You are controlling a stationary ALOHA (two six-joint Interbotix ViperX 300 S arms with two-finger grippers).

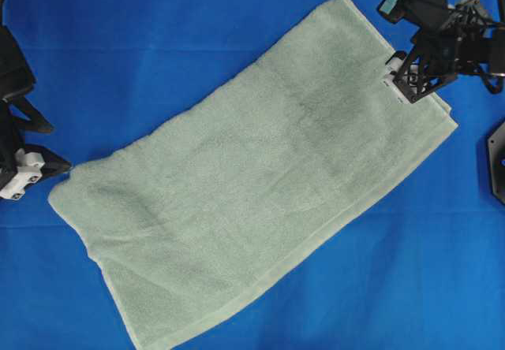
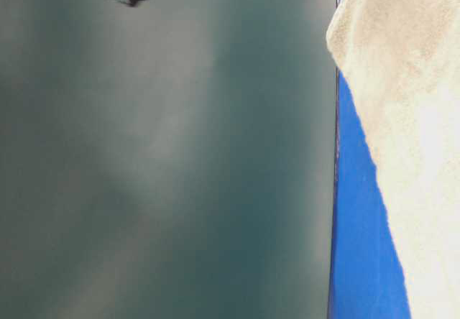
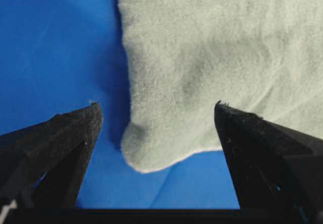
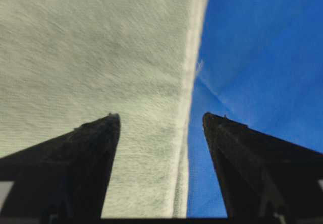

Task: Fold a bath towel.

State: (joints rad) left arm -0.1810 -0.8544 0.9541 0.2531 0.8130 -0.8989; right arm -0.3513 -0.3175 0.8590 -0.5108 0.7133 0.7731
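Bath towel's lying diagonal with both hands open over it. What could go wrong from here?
1. The bath towel already looks folded; at the edge under the right hand a pinch might catch only the top layer, so the fold peels open.
2. The left hand hangs over a rounded corner next to bare blue cloth; closing there could grab the table cloth too.
3. The towel lies skewed, so the next fold may come out crooked.

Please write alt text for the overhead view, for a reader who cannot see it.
A folded pale green bath towel lies diagonally on a blue table cloth. The left gripper sits beside its lower-left corner and the right gripper over its upper-right edge, both with open jaws holding nothing.
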